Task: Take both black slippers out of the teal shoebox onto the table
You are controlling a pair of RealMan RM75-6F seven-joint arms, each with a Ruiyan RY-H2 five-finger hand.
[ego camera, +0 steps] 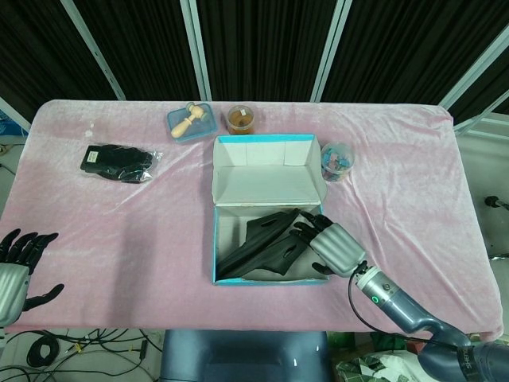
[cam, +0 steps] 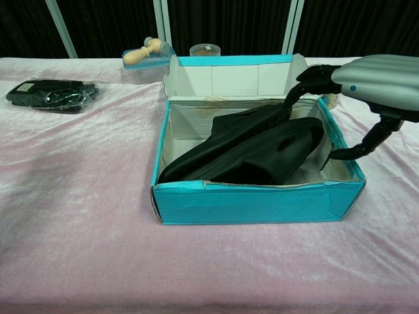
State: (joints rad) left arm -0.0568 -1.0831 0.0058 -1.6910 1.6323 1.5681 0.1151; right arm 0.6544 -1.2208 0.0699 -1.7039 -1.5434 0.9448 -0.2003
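Black slippers lie inside teal shoebox, right hand spread above them.

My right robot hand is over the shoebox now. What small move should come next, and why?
Probably close the right robot hand on the nearer slipper. Its fingers already reach down to the slippers at the right end of the shoebox, but nothing looks gripped yet, and both slippers lie inside.
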